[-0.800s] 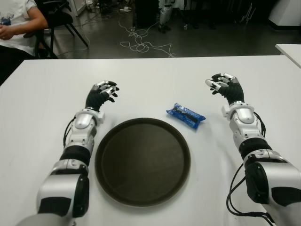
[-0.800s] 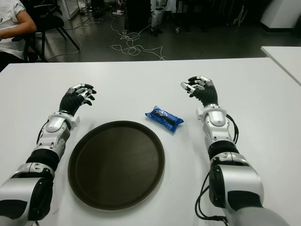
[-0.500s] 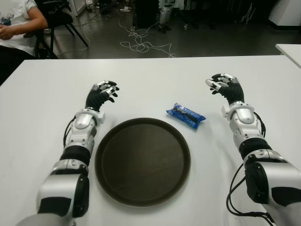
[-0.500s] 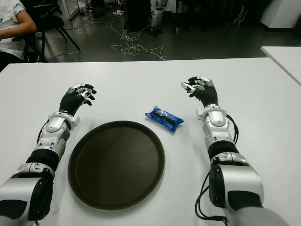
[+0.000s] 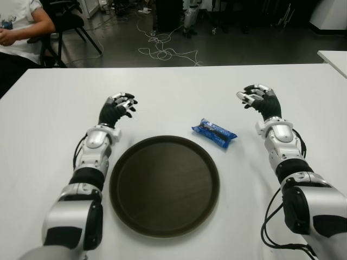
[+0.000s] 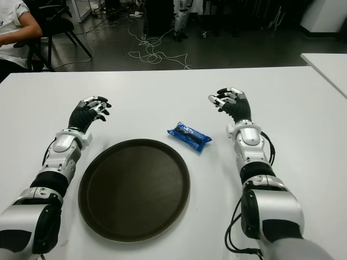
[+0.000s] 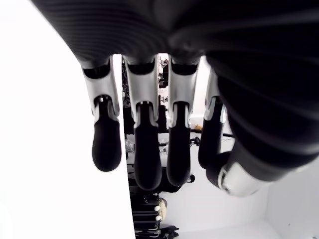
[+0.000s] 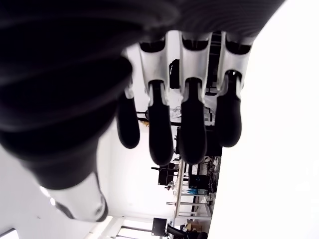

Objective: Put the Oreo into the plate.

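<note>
Both arms reach forward over the white table (image 5: 179,92), one on each side of the round dark plate (image 5: 165,186). The left hand (image 5: 115,108) shows beyond the plate's far left edge, palm turned inward, with its fingers (image 7: 105,149) loosely bent and spread apart, holding nothing. The right hand (image 5: 258,98) shows well to the right of the plate and a little farther from the robot than the left one. Its fingers (image 8: 160,139) are likewise relaxed, gently curved and separated, with nothing in them. Whether either hand touches the table cannot be told from these views.

One Oreo pack (image 5: 214,132), in a blue wrapper, lies flat on the table just beyond the plate's far right rim, close to it but not on it. It sits between the plate and the right forearm, nearer to the right hand than to the left, and neither hand touches it. Its long axis runs on a slant: the end toward the robot's left is farther from the robot, and the end toward the robot's right is nearer.

There is one plate, and nothing lies in it. There is one Oreo pack and there are two hands. At the far left, beyond the table, part of a seated person (image 5: 19,27) shows beside a black chair (image 5: 68,21), and cables (image 5: 162,51) lie tangled on the floor behind the table.
</note>
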Controlling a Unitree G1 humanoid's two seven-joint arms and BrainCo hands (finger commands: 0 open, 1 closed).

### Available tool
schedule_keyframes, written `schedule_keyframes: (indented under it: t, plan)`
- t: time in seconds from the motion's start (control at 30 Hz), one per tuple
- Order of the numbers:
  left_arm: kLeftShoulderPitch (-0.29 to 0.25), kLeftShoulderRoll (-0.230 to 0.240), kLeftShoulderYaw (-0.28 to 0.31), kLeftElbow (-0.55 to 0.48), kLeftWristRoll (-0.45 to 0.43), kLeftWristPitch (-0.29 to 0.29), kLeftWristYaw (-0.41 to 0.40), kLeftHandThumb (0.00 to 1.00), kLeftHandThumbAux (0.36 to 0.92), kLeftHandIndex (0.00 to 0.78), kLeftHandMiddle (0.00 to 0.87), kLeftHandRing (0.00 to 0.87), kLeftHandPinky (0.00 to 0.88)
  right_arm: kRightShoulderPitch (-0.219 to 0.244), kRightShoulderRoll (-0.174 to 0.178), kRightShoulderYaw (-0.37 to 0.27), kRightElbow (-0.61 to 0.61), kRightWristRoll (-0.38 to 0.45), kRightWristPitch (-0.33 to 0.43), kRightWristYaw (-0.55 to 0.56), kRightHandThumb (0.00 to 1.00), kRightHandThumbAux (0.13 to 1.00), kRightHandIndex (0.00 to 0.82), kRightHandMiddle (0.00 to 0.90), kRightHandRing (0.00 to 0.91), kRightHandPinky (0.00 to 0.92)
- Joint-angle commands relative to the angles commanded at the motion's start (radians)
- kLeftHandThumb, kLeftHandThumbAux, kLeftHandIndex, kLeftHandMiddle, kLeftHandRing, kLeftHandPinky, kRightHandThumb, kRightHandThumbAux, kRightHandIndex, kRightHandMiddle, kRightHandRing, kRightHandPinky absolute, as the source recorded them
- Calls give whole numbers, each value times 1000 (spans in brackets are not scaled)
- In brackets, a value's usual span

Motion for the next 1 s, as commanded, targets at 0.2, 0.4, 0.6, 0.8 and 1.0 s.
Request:
schedule_keyframes:
  t: [0.2,0.4,0.6,0.8,1.0]
  plan:
    - [1,1,-3,-3,5,0,8,835,672,419,466,510,570,-2,-1,3,3,0,4,-5,155,788,449,534,557,581]
    - [1,0,0,-3,2,3,7,835,673,419,465,504,564,-2,-1,4,4,0,0,-6,160,778,445,531,548,569]
    - [0,-2,1,-2,1,3,12,835,672,419,467,513,579,0,-2,6,4,0,-6,-4,188,769,449,535,553,582]
    - [0,-1,4,2,-4,8,6,835,672,419,467,513,573,-1,-2,4,4,4,2,8,191,768,440,529,549,584]
    - [-1,-2,6,4,-7,7,3,835,672,419,467,517,585,-3,-3,3,6,5,8,14,139,776,433,517,534,555]
